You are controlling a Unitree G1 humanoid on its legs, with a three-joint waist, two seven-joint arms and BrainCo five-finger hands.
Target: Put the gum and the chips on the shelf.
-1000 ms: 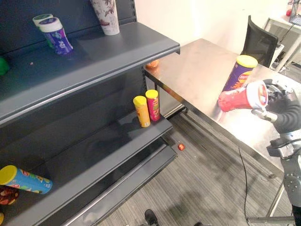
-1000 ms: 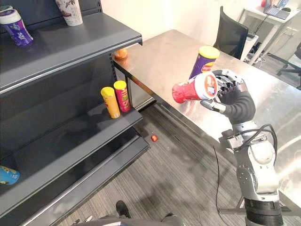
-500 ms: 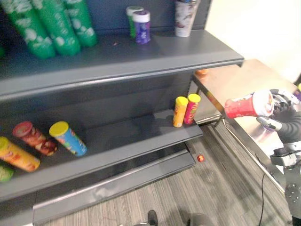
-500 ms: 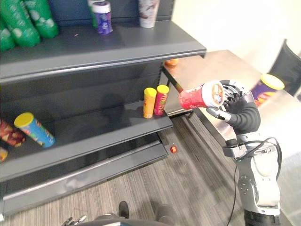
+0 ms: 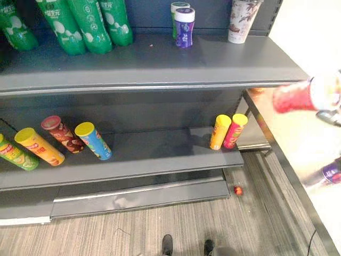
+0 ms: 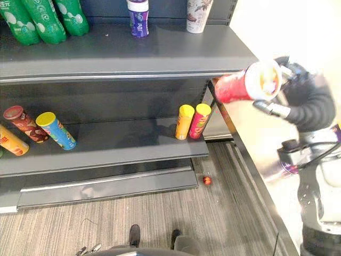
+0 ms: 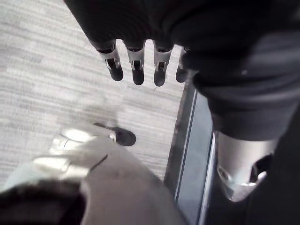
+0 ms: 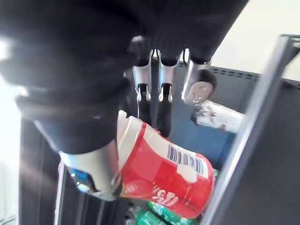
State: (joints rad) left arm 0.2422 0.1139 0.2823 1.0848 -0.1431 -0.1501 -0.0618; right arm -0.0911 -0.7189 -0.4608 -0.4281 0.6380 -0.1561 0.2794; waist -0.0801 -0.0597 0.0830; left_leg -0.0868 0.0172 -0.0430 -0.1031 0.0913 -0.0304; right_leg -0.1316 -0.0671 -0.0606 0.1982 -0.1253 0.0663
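My right hand (image 6: 301, 98) is shut on a red gum bottle (image 6: 238, 87), held on its side just off the right end of the upper shelf (image 5: 160, 64). The right wrist view has that hand's fingers (image 8: 159, 89) curled round the red bottle (image 8: 164, 168). A purple gum bottle (image 5: 185, 28) stands on the upper shelf, a green-capped one (image 5: 178, 9) behind it. A purple chips can (image 5: 330, 173) rests on the steel table (image 5: 298, 144). My left hand (image 7: 136, 70) hangs open over the floor.
Yellow (image 5: 219, 132) and pink (image 5: 234, 130) cans stand upright at the lower shelf's (image 5: 160, 154) right end. Several cans stand at its left, one blue (image 5: 93, 141). Green bottles (image 5: 80, 24) and a patterned cup (image 5: 242, 21) stand up top. A small red thing (image 5: 238, 190) lies on the floor.
The camera has swung left to face the shelf. My right hand has kept its hold on the red bottle and now has it level with the upper shelf's edge.
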